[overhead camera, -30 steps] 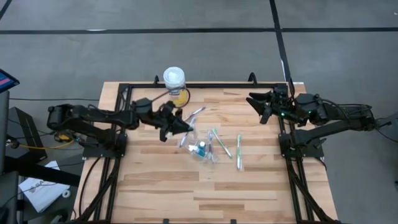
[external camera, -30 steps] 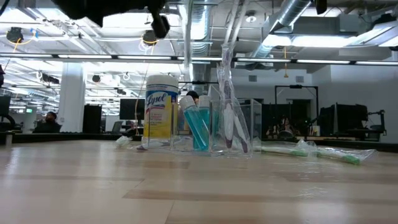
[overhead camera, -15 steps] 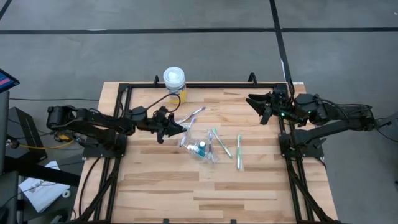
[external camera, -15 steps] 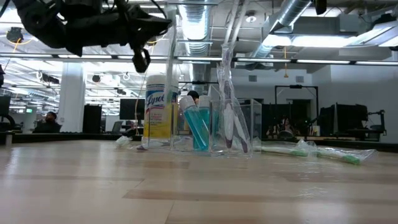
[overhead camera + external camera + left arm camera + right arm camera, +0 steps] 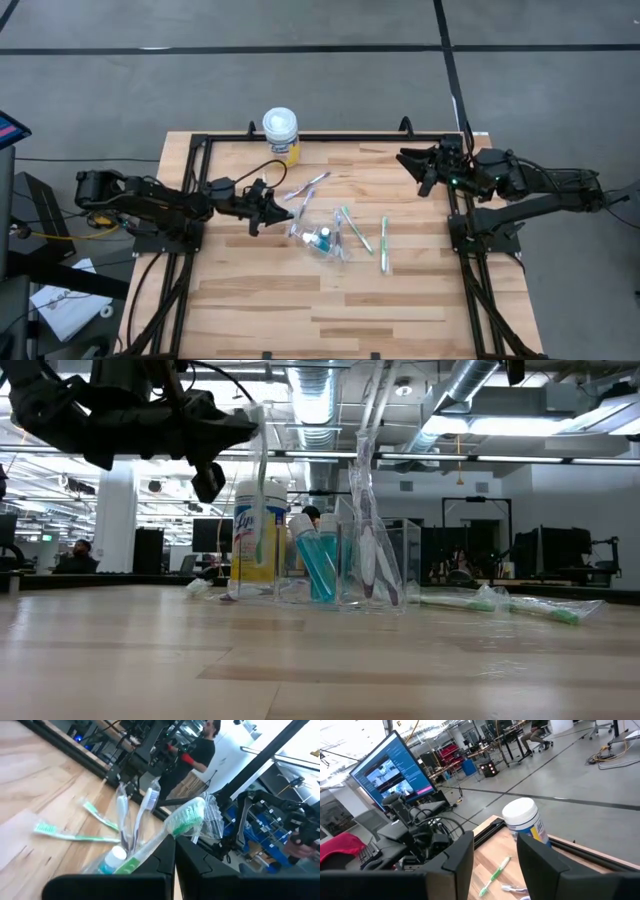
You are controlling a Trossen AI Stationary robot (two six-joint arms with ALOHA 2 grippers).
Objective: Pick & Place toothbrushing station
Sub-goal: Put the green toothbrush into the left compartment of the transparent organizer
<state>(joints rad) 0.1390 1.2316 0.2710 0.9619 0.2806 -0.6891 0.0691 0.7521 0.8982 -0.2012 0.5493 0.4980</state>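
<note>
While the left gripper (image 5: 278, 207) hangs just beside the clear cup (image 5: 322, 240), its jaws are clamped tight on 1 wrapped green toothbrush (image 5: 184, 819), carried nearly upright in the low view, I'd guess so it can drop bristles-up into the cup. Cup sits mid-table and already holds blue toothpaste tubes (image 5: 318, 565) and at least 2 brushes standing up. 2 more green toothbrushes (image 5: 354, 229) lie flat on the wood just right of the cup, not yet loaded. Right gripper (image 5: 424, 170) waits over the table's far right edge, fingers partly apart, nothing between them. Lysol wipes canister (image 5: 280, 131) stands at the far edge. Table (image 5: 400, 300) is pale butcher-block in a black frame. Beyond it: workshop with monitors, desks, a person standing.
</note>
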